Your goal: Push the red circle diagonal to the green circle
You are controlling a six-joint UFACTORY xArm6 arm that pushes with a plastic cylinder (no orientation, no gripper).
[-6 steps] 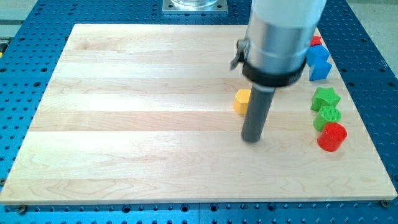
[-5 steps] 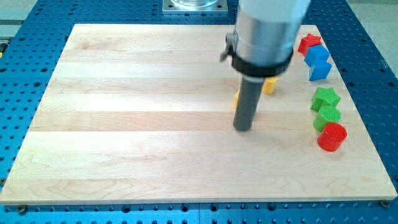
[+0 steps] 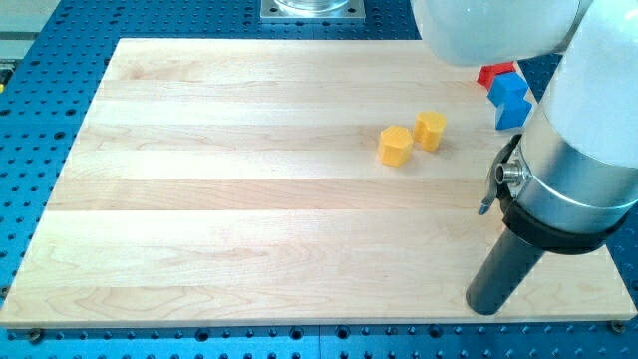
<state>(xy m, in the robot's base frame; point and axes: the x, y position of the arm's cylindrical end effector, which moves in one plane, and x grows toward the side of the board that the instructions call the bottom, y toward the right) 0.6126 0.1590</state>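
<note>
A pale wooden board made of joined planks lies on a blue perforated metal table, and a grey metal mount shows at the top edge of the frame. The arm's bulky white and grey body fills the right side of the frame, and its straight dark rod comes down to my tip near the board's lower right edge. There is no gripper on this rig, so nothing is clenched or released; the rod only pushes. The red circle and the green circle named in the task cannot be seen now: the arm's body covers the right part of the board where they could lie, so I cannot tell how my tip stands relative to them. Two small yellow blocks, one hexagon-like and one rounder, sit just beside each other in the upper middle right, well apart from my tip. A blue block and a red block peek out at the upper right. To do this step well, I judge the tip should meet the red circle squarely on the side away from its goal and push slowly, so the block does not spin off or knock the green circle.
</note>
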